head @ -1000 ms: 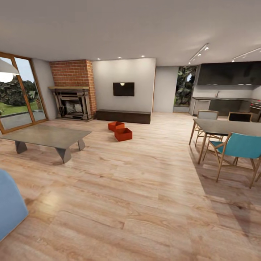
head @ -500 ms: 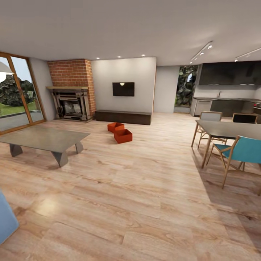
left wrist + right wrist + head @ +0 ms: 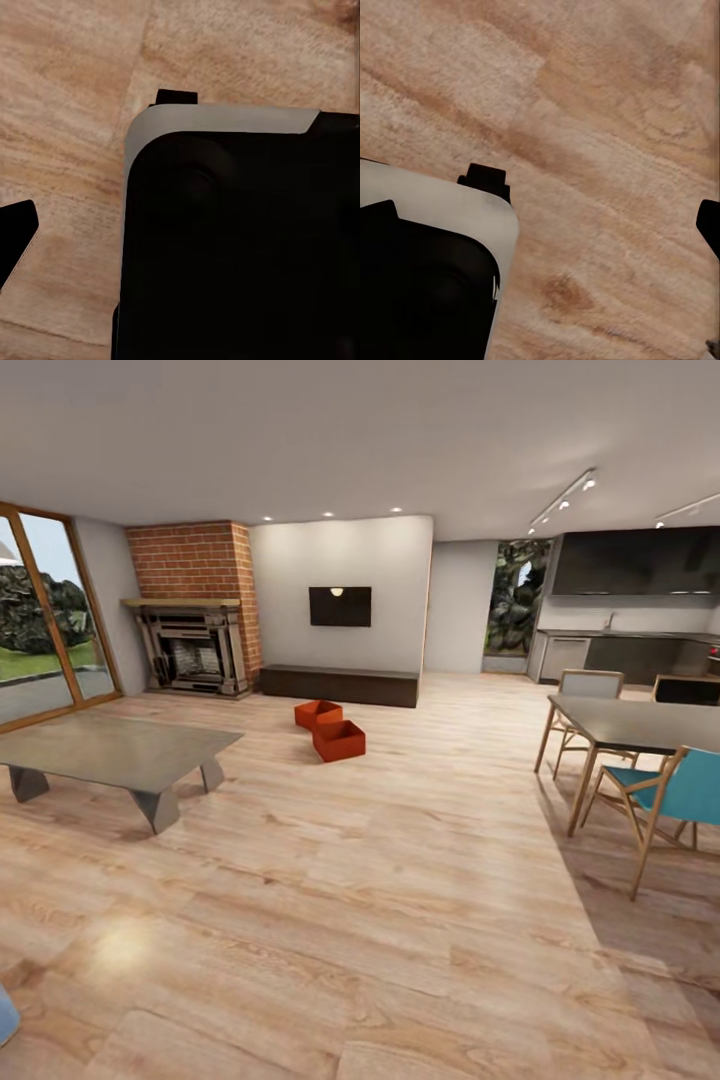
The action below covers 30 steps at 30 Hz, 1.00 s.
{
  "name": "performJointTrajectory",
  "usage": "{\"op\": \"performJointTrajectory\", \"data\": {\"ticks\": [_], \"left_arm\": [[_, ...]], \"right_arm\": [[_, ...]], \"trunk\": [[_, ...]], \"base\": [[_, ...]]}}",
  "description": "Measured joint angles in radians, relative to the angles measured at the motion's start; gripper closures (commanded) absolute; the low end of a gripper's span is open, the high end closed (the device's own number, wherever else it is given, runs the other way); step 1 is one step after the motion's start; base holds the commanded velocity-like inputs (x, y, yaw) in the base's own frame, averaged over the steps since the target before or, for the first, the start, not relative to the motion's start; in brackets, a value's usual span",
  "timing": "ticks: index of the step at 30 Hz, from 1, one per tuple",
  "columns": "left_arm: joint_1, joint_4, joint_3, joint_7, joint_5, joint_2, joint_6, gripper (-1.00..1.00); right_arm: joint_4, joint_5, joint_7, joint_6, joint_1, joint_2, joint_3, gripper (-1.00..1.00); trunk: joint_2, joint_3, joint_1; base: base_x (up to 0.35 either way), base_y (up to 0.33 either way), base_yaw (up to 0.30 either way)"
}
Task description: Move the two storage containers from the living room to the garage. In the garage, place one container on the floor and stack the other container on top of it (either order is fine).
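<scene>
The 2 storage containers (image 3: 329, 728) sat touching on the wood plank floor (image 3: 380, 880) just in front of the long low cabinet (image 3: 339, 685), well ahead of the robot and open for pickup. Both grippers were open; the wrist views faced down at the planks, likely tucked for driving.

Two open orange-red bins sit touching on the wood floor at twelve o'clock: near bin (image 3: 340, 740), far bin (image 3: 317, 713).

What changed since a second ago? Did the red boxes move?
Only the camera moved: the robot rolled forward, so the low table and blue chair slid outward. The two red boxes stayed put on the wood floor, touching, before the dark cabinet.
</scene>
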Motion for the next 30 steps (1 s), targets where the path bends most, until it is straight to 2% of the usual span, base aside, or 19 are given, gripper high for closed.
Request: {"op": "performJointTrajectory", "data": {"ticks": [30], "left_arm": [[0.000, 0.000, 0.000, 0.000, 0.000, 0.000, 0.000, -1.00]], "right_arm": [[0.000, 0.000, 0.000, -0.001, 0.000, 0.001, 0.000, -1.00]], "trunk": [[0.000, 0.000, 0.000]], "base": [[0.323, 0.000, 0.000]]}}
